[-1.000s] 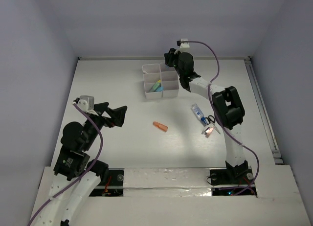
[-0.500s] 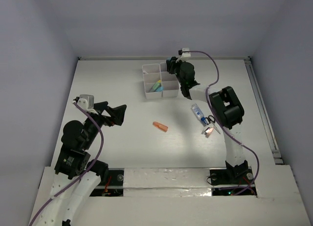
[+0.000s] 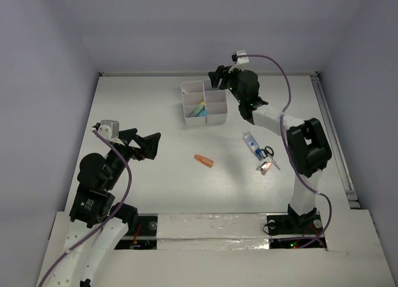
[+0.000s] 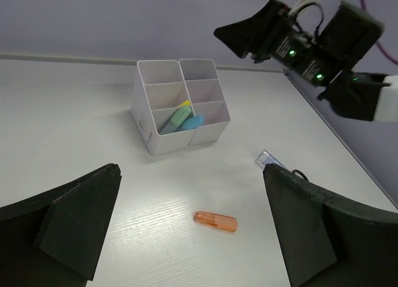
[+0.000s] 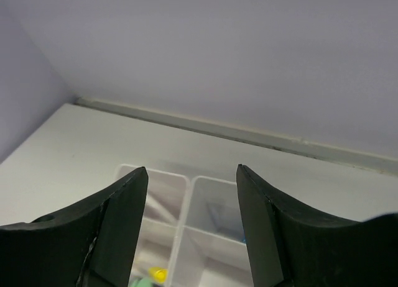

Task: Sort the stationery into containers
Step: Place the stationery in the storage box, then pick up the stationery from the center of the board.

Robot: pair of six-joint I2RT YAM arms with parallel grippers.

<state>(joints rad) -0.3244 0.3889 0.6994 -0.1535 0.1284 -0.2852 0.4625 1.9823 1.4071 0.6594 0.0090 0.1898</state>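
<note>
Hovering just above the far corner of the white plastic organizer [image 4: 148,124] with its 6 square open cells, the right claw [image 5: 191,173] is spread wide, with nothing between its 2 black fingers [image 5: 118,212]. We judge the thin rim directly beneath it to be the main hazard — a drop from here could land a finger on a divider wall, and the light box might tip or skid. That would shake the pale-green marker [image 4: 176,117] and the blue marker [image 4: 193,121], which lean together in the row of cells nearest the left claw [image 4: 191,172].

The left claw is likewise open and empty. The short orange plastic marker [image 4: 215,222] lies on the white table [image 3: 143,100] ahead of it, framed between its fingers yet well apart from them. Being round, it may roll if one finger meets it first.

Well behind the right claw, toward its own base, the clear blue-labelled tube [image 3: 251,143] and the black-handled scissors [image 3: 267,153] lie close together — we cannot tell whether they touch. Closing on one could drag the other, we think.
</note>
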